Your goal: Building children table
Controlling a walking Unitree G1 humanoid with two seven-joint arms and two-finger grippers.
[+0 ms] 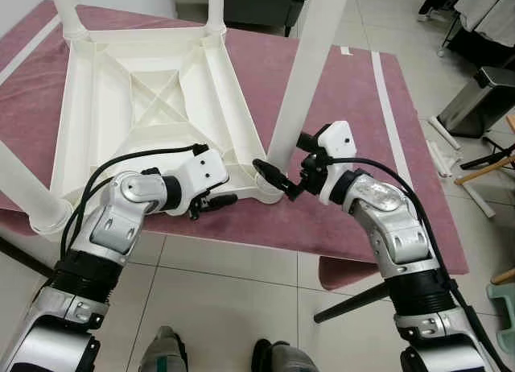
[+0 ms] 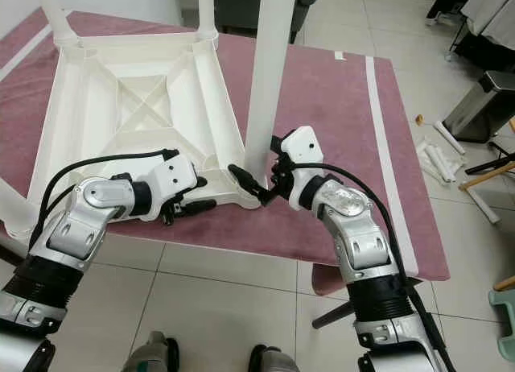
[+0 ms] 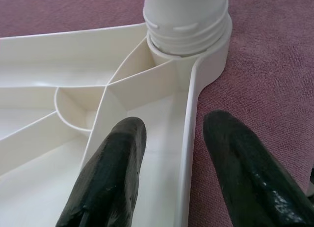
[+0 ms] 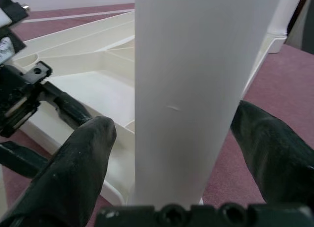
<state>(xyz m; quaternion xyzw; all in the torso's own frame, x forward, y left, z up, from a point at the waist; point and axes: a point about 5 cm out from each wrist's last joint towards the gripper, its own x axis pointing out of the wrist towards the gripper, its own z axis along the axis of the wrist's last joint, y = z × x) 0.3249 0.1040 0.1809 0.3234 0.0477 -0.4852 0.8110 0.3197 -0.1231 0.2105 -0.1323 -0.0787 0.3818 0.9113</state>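
Nearest the lens, two grey feet (image 1: 221, 357) on pale floor tiles (image 1: 241, 283), just short of the desk (image 1: 346, 98) and its mauve cover.

Beyond them, on that cover, an upturned white plastic children's table (image 1: 153, 106), ribbed underside facing up, a cross-brace moulded in the centre panel, round sockets at the corners. Legs already standing in the far corners and the near-left one; a fourth, the white leg (image 1: 310, 74), upright in the near-right corner socket (image 3: 196, 55). Threaded rings visible at the leg's base where it meets the socket, so seemingly not yet screwed fully home.

Right pincer (image 1: 283, 179) low on that leg, black fingers (image 4: 73, 173) spread to either side of the tube, close against it yet not clearly pressing. Left pincer (image 1: 216, 203) at the near rim of the tabletop (image 3: 189, 153), fingers apart and straddling the edge wall without clamping it.

Step in hand, by the look of it: seating and twisting the last leg. To do it well: close the right fingers squarely on the smooth tube, low down for leverage; keep the leg plumb so the threads catch rather than cross; pinch the rim with the left to stop the light tabletop from spinning or sliding on the cloth. Smooth, glossy plastic, probably slippery under a loose hold, so firm pressure before any turn.
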